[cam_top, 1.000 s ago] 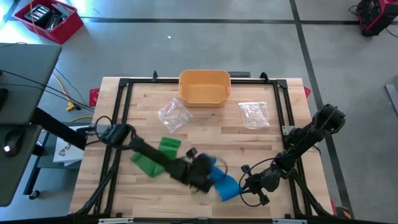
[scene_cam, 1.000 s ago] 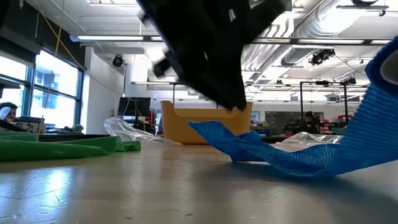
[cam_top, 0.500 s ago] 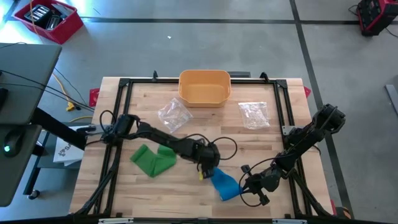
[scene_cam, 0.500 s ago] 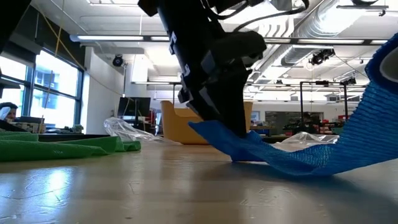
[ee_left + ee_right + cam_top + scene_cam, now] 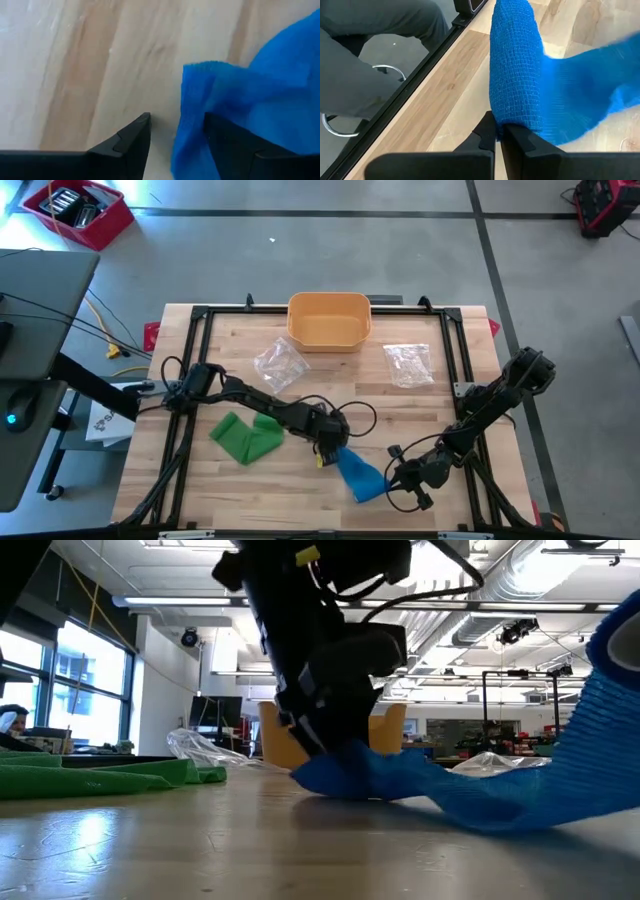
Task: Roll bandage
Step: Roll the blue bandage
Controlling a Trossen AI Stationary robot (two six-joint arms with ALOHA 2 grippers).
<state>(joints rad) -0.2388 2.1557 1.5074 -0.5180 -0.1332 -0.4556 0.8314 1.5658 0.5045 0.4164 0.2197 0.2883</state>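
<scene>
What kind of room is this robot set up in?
Probably a robotics lab or workshop: a wooden table in a black frame on a taped concrete floor, with ceiling ducts and workstations behind.

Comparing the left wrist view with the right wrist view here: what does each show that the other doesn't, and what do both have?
Only the left wrist view shows the left gripper, fingers open, with the free end of the blue bandage reaching between them over bare wooden table.

Only the right wrist view shows the right gripper shut on the blue bandage's other end, which stands up from its fingers, plus the table's black frame rail and grey floor beyond.

Both show the blue bandage and the wood tabletop; neither shows the other arm.
</scene>
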